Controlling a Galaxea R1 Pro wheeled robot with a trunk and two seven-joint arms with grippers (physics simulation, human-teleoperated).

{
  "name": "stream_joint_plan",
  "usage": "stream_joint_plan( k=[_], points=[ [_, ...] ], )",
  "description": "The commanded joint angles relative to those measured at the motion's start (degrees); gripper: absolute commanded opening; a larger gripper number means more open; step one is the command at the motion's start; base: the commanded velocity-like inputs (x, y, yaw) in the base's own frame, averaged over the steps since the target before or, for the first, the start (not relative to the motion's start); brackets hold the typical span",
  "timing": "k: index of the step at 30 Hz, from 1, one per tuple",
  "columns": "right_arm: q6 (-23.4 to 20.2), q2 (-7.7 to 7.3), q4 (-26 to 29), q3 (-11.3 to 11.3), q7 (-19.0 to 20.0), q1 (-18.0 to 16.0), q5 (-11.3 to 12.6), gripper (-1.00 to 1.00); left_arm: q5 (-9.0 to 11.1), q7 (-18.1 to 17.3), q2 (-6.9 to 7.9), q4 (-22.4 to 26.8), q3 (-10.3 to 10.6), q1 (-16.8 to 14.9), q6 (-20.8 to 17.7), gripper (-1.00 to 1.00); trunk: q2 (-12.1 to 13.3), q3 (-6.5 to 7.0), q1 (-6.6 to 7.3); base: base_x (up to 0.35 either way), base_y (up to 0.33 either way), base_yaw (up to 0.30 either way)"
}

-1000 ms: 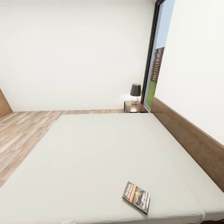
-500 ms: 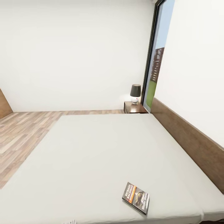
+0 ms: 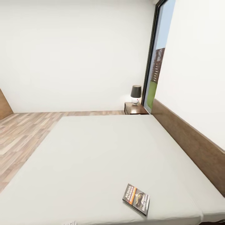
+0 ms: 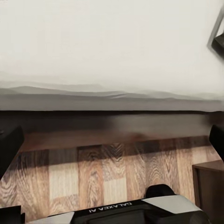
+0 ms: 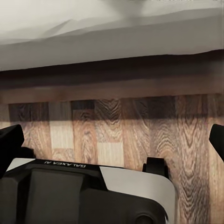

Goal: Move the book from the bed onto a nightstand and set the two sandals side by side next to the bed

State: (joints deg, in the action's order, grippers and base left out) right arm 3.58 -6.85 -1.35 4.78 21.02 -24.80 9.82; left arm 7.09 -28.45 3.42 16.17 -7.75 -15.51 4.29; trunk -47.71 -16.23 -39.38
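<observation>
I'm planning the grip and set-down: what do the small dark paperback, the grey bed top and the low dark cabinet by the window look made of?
The paperback book looks like thin printed card with a slight sheen. The grey mattress looks like matte fabric, plain and unpatterned. The nightstand appears to be dark brown wood with a smooth, faintly reflective top.

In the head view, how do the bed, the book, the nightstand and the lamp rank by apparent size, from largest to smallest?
1. Light-grey mattress bed with dark brown wood frame.
2. Dark-covered paperback book, though it lies nearest the camera, so this rank is unsure.
3. Dark brown wooden nightstand and black-shaded lamp look about alike; both stand far off.
</observation>
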Motion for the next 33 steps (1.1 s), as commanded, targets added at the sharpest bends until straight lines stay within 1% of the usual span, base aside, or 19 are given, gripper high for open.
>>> stream_joint_plan(
  k=[1,19,22,33],
  points=[
    [0.24,-0.01,-0.15,0.49,0.28,-0.07,0.63,1.00,0.38,-0.29,0.01,-0.08,-0.06,-0.05,0.02,1.00,0.36,0.11,0.22,0.000,0.000,0.000],
    [0.11,-0.13,-0.15,0.40,0.25,-0.07,0.99,1.00,0.38,-0.23,0.01,-0.08,0.01,-0.05,0.02,1.00,7.58,3.34,4.17,0.000,0.000,0.000],
    [0.11,-0.43,-0.15,0.35,0.25,-0.07,0.99,1.00,0.38,-0.22,0.01,-0.08,0.02,-0.05,0.02,1.00,8.78,3.88,4.83,0.000,0.000,0.000],
    [0.11,-0.55,-0.15,0.32,0.25,-0.07,0.99,1.00,0.38,-0.21,0.01,-0.08,0.01,-0.05,0.02,1.00,13.20,5.86,7.25,0.000,0.000,0.000]
  ],
)
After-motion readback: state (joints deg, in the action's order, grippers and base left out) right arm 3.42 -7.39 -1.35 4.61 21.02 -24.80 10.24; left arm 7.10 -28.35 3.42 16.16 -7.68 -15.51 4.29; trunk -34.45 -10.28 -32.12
